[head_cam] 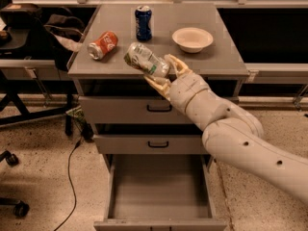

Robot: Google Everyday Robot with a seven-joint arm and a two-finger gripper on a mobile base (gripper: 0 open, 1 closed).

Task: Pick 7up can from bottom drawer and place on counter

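The counter (226, 57) fills the upper centre of the frame. The bottom drawer (159, 191) stands pulled open at lower centre. My gripper (159, 70), at mid-frame by the counter's front edge, has its jaws clamped on the tilted 7up can (144, 58).

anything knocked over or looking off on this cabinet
The orange can lies on its side at the left of the counter, while the blue can stands upright. The gripper, at the counter's front edge, holds the 7up can tilted in its fingers. The bottom drawer is pulled out.
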